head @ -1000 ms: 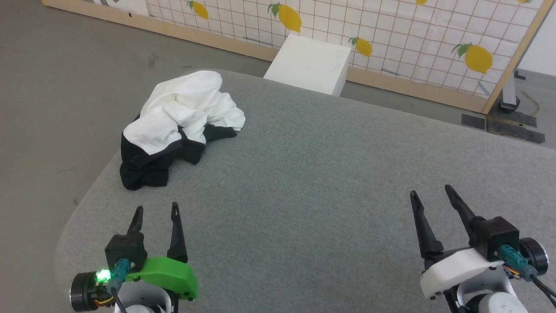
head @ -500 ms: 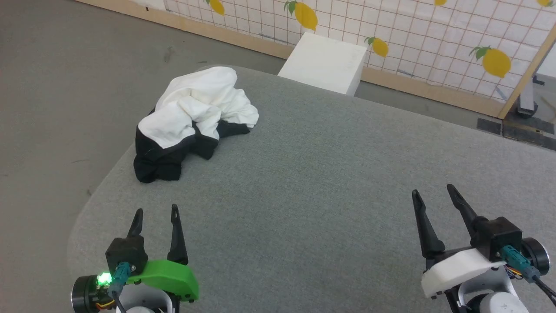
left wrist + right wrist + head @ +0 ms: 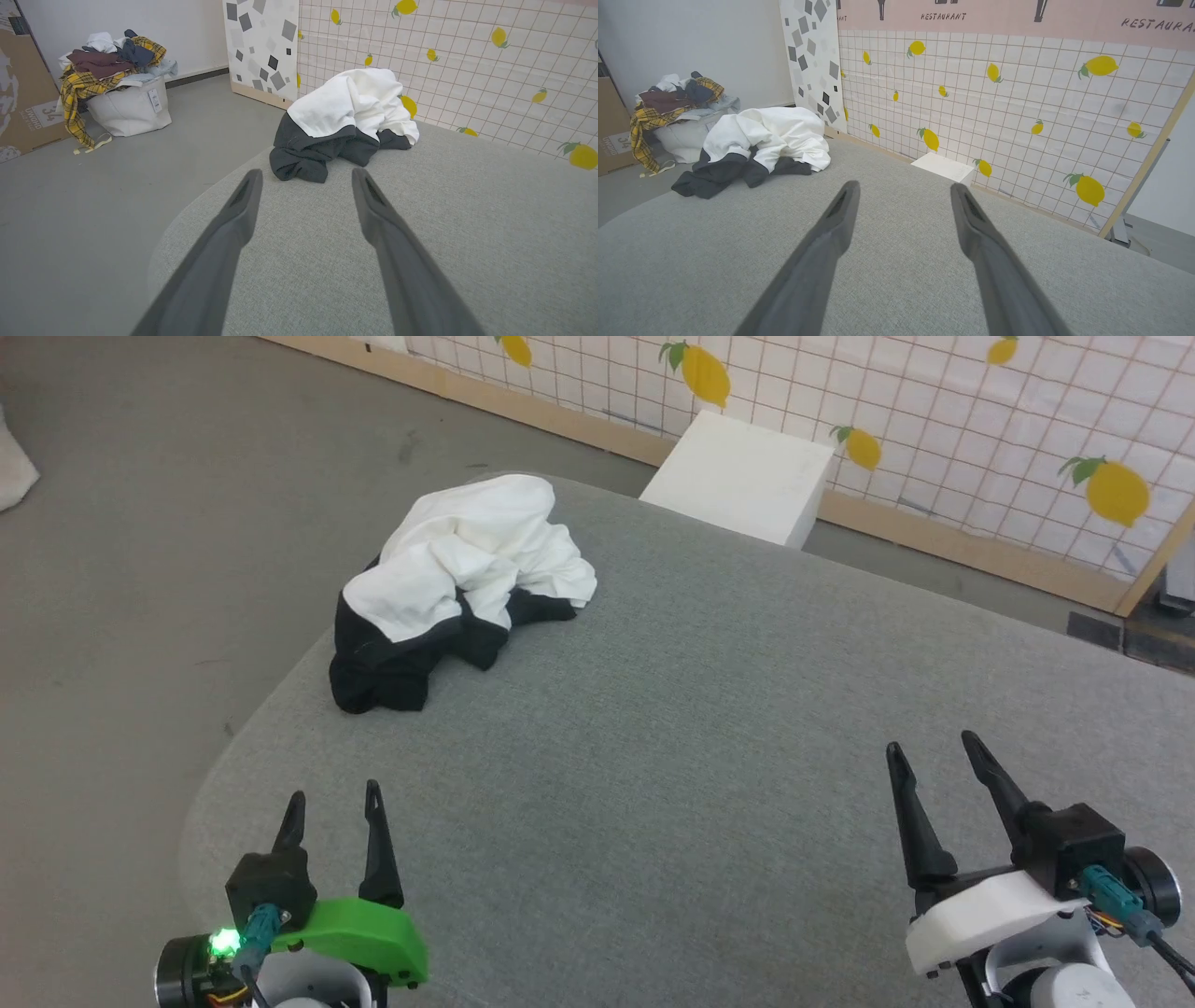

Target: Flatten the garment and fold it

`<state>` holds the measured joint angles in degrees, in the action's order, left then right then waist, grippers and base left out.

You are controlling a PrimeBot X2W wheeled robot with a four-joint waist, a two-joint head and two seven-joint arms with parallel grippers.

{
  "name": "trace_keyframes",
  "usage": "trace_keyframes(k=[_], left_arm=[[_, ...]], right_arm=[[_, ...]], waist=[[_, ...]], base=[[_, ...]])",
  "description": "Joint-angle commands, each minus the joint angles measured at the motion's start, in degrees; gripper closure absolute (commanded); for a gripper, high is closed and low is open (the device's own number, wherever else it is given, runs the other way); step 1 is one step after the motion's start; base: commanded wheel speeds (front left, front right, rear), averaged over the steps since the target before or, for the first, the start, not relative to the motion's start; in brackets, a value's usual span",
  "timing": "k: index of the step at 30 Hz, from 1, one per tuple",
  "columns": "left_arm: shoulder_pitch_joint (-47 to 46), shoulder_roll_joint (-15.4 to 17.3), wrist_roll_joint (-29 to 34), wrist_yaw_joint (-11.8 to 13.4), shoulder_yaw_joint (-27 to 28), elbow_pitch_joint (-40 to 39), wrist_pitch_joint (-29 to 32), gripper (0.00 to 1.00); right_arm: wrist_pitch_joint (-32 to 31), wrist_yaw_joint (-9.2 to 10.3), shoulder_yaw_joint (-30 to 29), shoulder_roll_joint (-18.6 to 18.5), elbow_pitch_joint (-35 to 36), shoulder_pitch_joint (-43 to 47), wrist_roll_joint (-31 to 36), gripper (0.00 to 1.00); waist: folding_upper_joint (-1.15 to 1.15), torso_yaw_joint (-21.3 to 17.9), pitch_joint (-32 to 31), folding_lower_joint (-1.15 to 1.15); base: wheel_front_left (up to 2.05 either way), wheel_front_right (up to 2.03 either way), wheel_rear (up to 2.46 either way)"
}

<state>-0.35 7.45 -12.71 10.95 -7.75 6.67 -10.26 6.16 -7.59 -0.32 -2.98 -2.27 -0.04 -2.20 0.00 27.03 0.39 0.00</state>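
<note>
One wide grey table [image 3: 709, 737] bears garment [image 3: 462, 569], crumpled in heap, white over black, near far left edge. Left gripper [image 3: 334, 791] hovers well short of heap, jaws spread, holding nothing; garment lies ahead, beyond fingertips. Right gripper [image 3: 931, 741] well apart to right, jaws likewise spread. Bare table cloth between grippers and heap. Beyond table: lemon-print screen [image 3: 980, 411], white box [image 3: 742, 476], bag of clothes [image 3: 126, 107] on floor. Versus second ago: head camera swung left; heap's lie unchanged.

The grey fabric-covered table [image 3: 709, 784] carries the garment [image 3: 467, 569], crumpled near its far left corner.
</note>
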Motion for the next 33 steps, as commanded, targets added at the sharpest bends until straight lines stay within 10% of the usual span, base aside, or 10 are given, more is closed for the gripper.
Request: trace_keyframes(k=[1, 23, 33], left_arm=[[-0.8, 0.6, -0.6, 0.6, -0.3, 0.2, -0.6, 0.00], [-3.8, 1.8, -4.5, 0.4, -1.7, 0.2, -0.2, 0.00], [-27.7, 4.8, -11.8, -4.2, 2.4, 4.7, 10.7, 0.00]], right_arm=[[0.7, 0.09, 0.0, 0.1, -0.3, -0.9, -0.7, 0.00], [1.3, 0.10, 0.1, 0.1, -0.6, -1.3, -1.1, 0.00], [-1.2, 0.10, 3.1, -2.1, 5.5, -7.9, 0.4, 0.00]], waist=[[0.00, 0.6, -0.1, 0.00], [0.00, 2.9, 0.5, 0.00], [0.00, -7.6, 17.0, 0.00]], base=[[0.00, 0.00, 0.00], [0.00, 0.00, 0.00], [0.00, 0.00, 0.00]])
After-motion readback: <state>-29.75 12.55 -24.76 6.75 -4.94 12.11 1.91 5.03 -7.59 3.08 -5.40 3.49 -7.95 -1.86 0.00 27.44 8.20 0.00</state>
